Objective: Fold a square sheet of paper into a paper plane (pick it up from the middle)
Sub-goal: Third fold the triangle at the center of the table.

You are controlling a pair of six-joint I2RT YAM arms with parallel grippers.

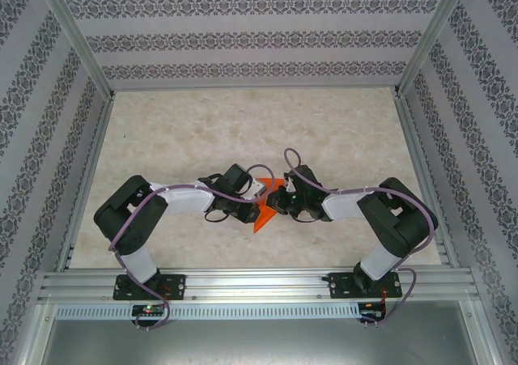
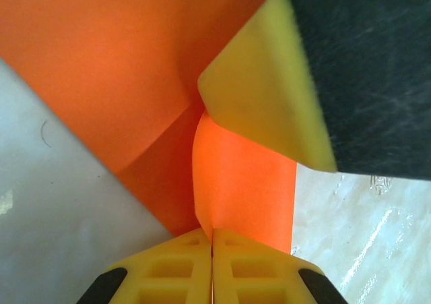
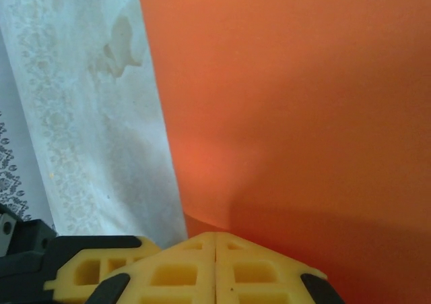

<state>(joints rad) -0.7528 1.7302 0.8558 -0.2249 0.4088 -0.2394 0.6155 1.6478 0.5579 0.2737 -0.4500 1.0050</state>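
Orange thin paper sheet [image 1: 264,214], partly folded, is pinched by the closed left gripper [image 2: 212,242]; next move probably needs pressing a crease.

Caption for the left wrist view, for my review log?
Left gripper shut on the creased orange paper, with the right gripper touching the same fold.

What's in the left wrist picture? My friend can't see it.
The left gripper, its two yellow fingers shut, pinches a creased bright orange paper that stands up the picture. Another yellow pad on a black body touches the paper from the upper right; pale table shows lower right.
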